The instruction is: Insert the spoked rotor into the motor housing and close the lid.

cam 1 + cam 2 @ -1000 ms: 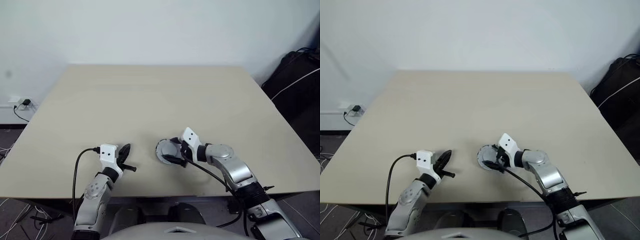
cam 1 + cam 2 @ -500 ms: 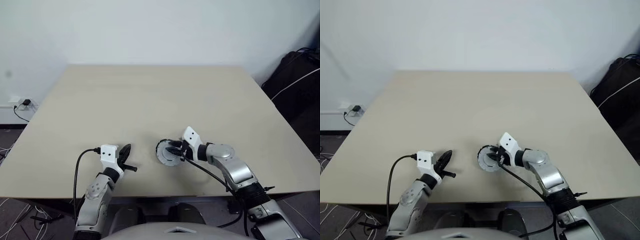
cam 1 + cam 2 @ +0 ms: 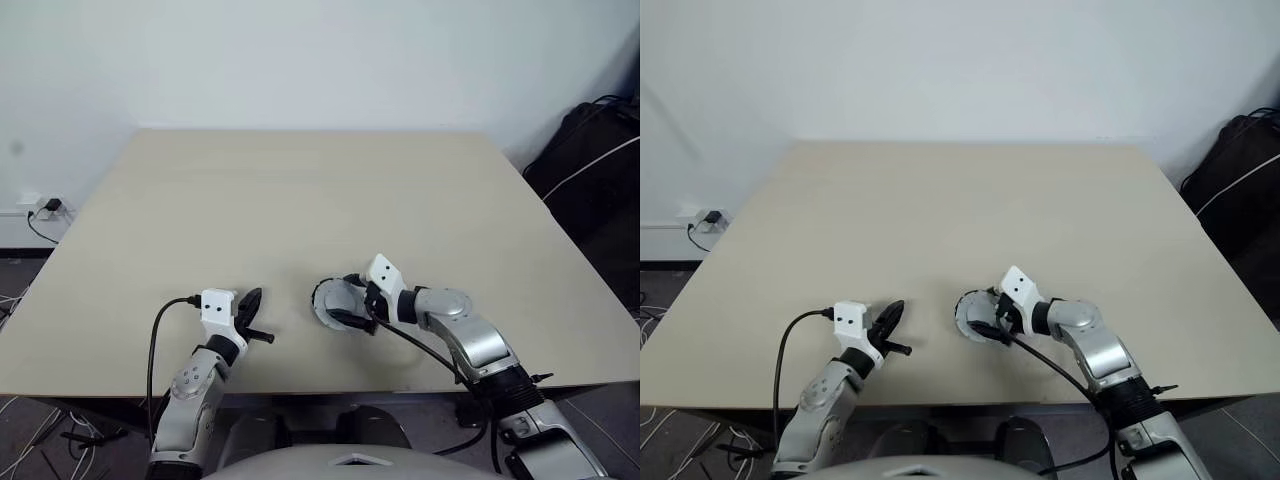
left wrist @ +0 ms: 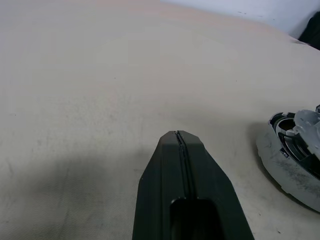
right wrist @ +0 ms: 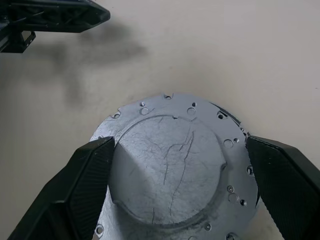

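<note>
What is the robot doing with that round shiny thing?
The robot is working on a round motor part near the front edge of a tan table. Its right gripper is spread wide around the silver lid, one black finger at each side. The lid lies flat on top of the light grey housing. The left gripper is shut and empty, waiting off to the side above the table.

The right gripper [image 5: 175,195], whose fingers had drawn together over the lid [image 5: 172,170] half a second ago, has spread wide again. Its fingers [image 5: 87,172] now flank the lid's edges.
</note>
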Tool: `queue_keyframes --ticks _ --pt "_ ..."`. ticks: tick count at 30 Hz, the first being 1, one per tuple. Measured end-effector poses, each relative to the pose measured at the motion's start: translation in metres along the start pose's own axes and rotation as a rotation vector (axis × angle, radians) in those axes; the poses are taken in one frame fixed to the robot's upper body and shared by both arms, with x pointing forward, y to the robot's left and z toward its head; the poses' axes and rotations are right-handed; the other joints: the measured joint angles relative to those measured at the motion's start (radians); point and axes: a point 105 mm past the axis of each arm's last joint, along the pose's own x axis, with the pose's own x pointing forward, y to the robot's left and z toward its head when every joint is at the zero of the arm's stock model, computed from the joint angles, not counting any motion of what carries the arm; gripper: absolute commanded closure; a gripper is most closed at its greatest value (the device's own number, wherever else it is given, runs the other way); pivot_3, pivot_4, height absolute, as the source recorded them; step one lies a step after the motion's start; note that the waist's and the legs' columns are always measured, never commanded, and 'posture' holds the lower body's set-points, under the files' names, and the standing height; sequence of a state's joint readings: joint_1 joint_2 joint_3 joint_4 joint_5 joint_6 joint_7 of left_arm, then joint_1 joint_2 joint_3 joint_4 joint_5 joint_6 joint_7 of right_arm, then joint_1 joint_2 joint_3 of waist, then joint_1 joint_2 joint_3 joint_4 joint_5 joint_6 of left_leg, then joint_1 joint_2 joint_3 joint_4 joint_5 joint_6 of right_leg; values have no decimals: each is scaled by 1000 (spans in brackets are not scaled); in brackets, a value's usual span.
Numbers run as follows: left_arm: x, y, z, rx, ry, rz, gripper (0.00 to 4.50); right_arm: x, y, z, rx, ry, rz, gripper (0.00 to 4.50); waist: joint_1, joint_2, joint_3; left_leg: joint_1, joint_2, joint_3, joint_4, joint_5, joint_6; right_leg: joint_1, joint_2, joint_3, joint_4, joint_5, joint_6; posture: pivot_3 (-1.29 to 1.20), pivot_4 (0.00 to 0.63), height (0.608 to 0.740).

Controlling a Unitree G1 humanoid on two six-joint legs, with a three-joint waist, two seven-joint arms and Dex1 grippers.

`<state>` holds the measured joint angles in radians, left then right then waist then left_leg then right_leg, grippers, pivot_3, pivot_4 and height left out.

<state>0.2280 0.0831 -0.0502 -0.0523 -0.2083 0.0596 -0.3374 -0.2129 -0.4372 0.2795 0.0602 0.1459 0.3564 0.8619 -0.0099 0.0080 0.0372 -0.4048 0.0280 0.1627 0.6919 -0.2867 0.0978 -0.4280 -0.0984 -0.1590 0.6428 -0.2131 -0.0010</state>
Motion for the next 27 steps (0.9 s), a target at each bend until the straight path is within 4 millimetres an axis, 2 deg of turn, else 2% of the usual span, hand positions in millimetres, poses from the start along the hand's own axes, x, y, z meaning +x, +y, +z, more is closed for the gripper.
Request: queue_keyframes --ticks 12,24,27 --pt "0 1 0 -6 -1 4 4500 1 4 -1 -93 18 20 33 0 0 0 0 0 0 0 0 0 0 0 0 0 0 0 0 0 740" --pt "0 1 0 -8 -2 5 4500 0 5 -6 -100 40 30 33 0 0 0 0 0 0 0 0 0 0 0 0 0 0 0 0 0 740" --pt "0 1 0 -8 -2 5 4500 0 4 -6 -105 40 24 661 0 0 0 0 0 0 0 0 0 0 0 0 0 0 0 0 0 740"
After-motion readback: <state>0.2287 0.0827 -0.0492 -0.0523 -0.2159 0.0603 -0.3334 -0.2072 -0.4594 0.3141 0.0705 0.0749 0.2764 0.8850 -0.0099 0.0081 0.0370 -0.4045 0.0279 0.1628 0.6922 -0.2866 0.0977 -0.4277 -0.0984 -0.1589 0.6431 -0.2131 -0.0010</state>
